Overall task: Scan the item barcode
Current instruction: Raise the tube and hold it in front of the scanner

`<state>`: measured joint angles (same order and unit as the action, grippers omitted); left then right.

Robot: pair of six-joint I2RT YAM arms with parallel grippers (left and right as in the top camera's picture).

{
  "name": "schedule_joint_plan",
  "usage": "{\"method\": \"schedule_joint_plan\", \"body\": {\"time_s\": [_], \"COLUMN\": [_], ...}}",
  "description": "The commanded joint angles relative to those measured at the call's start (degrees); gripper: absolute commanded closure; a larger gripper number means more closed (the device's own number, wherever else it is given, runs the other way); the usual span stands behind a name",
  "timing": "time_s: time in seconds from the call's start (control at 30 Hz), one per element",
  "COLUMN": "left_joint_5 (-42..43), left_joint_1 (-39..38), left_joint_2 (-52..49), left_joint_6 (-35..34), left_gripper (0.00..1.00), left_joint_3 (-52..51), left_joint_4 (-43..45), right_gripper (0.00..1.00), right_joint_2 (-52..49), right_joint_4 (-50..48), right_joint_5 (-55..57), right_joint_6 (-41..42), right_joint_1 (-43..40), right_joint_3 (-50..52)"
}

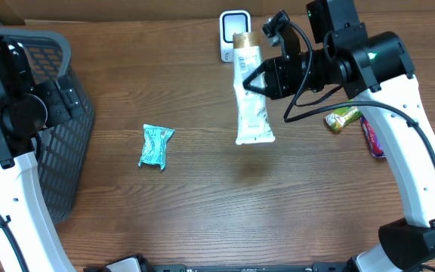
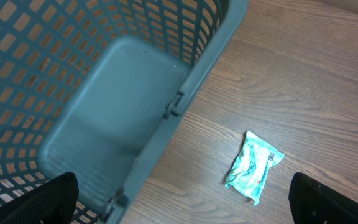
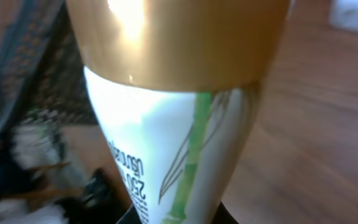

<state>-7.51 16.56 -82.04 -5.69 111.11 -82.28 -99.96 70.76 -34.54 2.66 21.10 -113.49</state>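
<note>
Near the table's 12 o'clock edge, the gold-capped tube hangs with its long axis 12-to-6, cap overlapping the white scanner, clamped from 3 o'clock by the right gripper; the left gripper, wide and empty, sits far off at 9.

In the right wrist view the tube fills the frame, its gold cap cut off at 12 o'clock, its small print too blurred to read, and the basket at 9 o'clock only a soft grey mesh. From overhead, the white scanner at 12 o'clock on the tabletop is partly hidden behind that cap, the basket runs off the edge at 9 o'clock, and the right arm covers one end of the purple wrapper at 3 o'clock. In the left wrist view the left fingers show only as dark tips cut off at 7 and 5 o'clock.
</note>
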Motion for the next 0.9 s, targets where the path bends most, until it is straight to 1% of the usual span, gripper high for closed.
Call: {"method": "schedule_joint_plan", "body": {"time_s": [0.0, 0.03, 0.13, 0.2, 0.23, 0.3, 0.37, 0.4, 0.5, 0.6, 0.63, 0.77, 0.87], "left_joint_5": [0.26, 0.26, 0.26, 0.26, 0.26, 0.26, 0.28, 0.26, 0.28, 0.26, 0.28, 0.26, 0.26], "left_joint_1": [0.15, 0.15, 0.15, 0.15, 0.15, 0.15, 0.15, 0.15, 0.15, 0.15, 0.15, 0.15, 0.15], "left_joint_2": [-0.22, -0.22, -0.22, -0.22, -0.22, -0.22, -0.22, -0.22, -0.22, -0.22, -0.22, -0.22, -0.22], "left_joint_6": [-0.74, -0.74, -0.74, -0.74, -0.74, -0.74, -0.74, -0.74, -0.74, -0.74, -0.74, -0.74, -0.74], "left_gripper": [0.01, 0.01, 0.00, 0.00, 0.00, 0.00, 0.00, 0.00, 0.00, 0.00, 0.00, 0.01, 0.01], "left_joint_3": [1.03, 1.01, 1.01, 1.03, 1.03, 1.03, 1.01, 1.03, 1.03, 1.01, 1.03, 1.01, 1.01], "left_joint_4": [0.13, 0.13, 0.13, 0.13, 0.13, 0.13, 0.13, 0.13, 0.11, 0.13, 0.13, 0.11, 0.11], "right_gripper": [0.96, 0.96, 0.96, 0.96, 0.96, 0.96, 0.96, 0.96, 0.96, 0.96, 0.96, 0.96, 0.96], "right_joint_2": [1.31, 1.05, -0.42, -2.64, -3.80, -6.67, -10.32, -13.22, -19.19, -24.59, -27.85, -34.60, -38.69], "right_joint_4": [-3.41, -4.90, -10.73, -16.39, -18.67, -23.71, -29.66, -34.49, -46.82, -58.42, -64.32, -74.47, -81.26], "right_joint_5": [23.50, 30.01, 44.63, 55.28, 58.77, 66.14, 72.41, 76.81, 86.36, 90.03, 89.96, 88.98, 88.76], "right_joint_6": [3.76, 3.78, 3.04, -0.72, -2.75, -8.70, -16.85, -22.53, -29.42, -37.00, -42.25, -53.33, -58.62], "right_joint_1": [2.12, 3.15, 5.73, 7.10, 7.52, 8.17, 8.50, 8.72, 8.81, 8.79, 8.72, 8.72, 8.72], "right_joint_3": [-1.70, -1.70, -1.70, -1.70, -1.70, -1.70, -1.70, -1.70, -1.70, -1.70, -1.70, -1.70, -1.70]}}
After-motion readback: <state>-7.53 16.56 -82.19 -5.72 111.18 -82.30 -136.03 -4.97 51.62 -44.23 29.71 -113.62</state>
